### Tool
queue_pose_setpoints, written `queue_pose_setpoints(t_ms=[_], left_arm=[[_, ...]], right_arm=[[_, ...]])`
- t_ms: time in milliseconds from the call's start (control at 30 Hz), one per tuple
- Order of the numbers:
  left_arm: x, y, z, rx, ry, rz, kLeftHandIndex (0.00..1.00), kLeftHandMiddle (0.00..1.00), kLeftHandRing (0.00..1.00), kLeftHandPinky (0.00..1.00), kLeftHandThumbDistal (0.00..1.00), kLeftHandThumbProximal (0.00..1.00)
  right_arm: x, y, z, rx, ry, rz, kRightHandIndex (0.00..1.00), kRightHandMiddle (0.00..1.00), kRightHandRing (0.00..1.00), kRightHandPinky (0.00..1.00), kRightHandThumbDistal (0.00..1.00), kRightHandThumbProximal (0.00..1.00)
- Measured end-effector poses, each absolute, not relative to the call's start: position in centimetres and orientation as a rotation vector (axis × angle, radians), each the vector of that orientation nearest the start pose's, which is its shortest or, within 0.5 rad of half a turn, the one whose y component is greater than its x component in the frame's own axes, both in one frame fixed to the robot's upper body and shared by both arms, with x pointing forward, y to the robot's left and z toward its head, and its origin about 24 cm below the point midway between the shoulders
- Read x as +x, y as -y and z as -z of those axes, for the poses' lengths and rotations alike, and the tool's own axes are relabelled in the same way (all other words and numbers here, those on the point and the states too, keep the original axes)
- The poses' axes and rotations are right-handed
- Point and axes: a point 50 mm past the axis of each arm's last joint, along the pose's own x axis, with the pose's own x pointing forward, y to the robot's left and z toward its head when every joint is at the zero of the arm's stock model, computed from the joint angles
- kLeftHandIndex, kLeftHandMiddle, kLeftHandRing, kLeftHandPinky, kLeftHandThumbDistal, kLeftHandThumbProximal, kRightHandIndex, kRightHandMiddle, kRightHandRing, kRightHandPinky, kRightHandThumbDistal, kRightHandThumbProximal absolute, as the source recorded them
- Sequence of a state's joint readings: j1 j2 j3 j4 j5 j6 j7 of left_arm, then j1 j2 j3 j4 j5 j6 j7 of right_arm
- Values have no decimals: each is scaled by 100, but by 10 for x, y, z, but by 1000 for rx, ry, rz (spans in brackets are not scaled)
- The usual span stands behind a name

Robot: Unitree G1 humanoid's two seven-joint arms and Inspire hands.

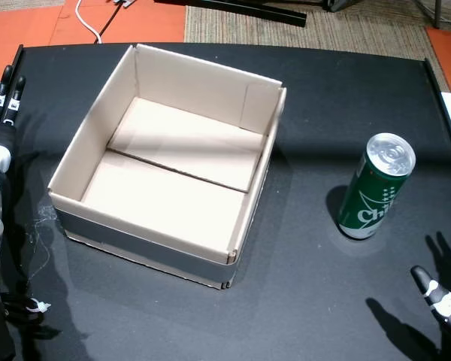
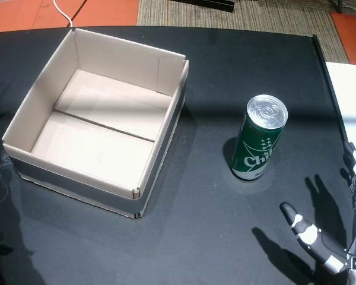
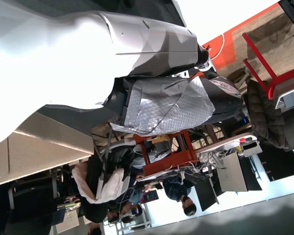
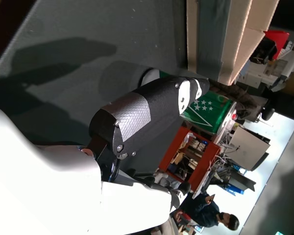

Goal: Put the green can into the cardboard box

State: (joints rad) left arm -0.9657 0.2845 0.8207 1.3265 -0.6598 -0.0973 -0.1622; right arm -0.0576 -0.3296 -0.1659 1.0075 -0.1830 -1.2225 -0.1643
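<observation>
The green can [image 1: 375,188] stands upright on the black table, to the right of the open cardboard box [image 1: 188,79]; both head views show it [image 2: 258,145] a short gap from the box [image 2: 118,62], which has nothing in it. My right hand [image 1: 440,299] is low at the near right, open, fingers stretched out, apart from the can and nearer to me [image 2: 313,236]. In the right wrist view its black thumb [image 4: 142,115] is in front of the can [image 4: 208,108], with the box wall [image 4: 225,39] beyond. My left hand [image 1: 0,98] rests open at the table's far left, beside the box.
The black table [image 1: 308,301] ends at a raised edge on the right, with a white surface [image 2: 347,89] past it. Orange floor, carpet and a white cable [image 1: 86,19] lie beyond the far edge. People and cluttered desks show in the wrist views.
</observation>
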Motion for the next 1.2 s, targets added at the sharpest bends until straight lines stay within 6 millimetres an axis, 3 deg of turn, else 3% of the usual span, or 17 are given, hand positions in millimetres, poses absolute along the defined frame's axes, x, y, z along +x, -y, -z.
queue_pose_setpoints(t_ms=[133, 500, 700, 1067, 1200], left_arm=[[380, -253, -74, -1092, 24, -382, 63, 62, 69, 90, 0, 97], [380, -253, -74, -1092, 23, -385, 67, 68, 74, 94, 0, 99], [380, -253, -74, -1091, 23, -385, 65, 66, 71, 91, 0, 95], [380, -253, -74, -1091, 23, -385, 63, 66, 72, 91, 0, 95], [380, -254, -74, -1094, 26, -384, 59, 62, 69, 89, 0, 93]], right_arm=[[189, 259, 18, -414, 288, 130, 90, 99, 100, 100, 99, 41], [189, 259, 18, -419, 288, 132, 90, 100, 100, 100, 98, 40], [192, 258, 18, -422, 281, 122, 93, 100, 100, 100, 100, 41], [246, 256, -9, -445, 290, -20, 100, 100, 100, 100, 100, 44], [256, 259, -17, -391, 294, -49, 100, 100, 100, 100, 100, 51]])
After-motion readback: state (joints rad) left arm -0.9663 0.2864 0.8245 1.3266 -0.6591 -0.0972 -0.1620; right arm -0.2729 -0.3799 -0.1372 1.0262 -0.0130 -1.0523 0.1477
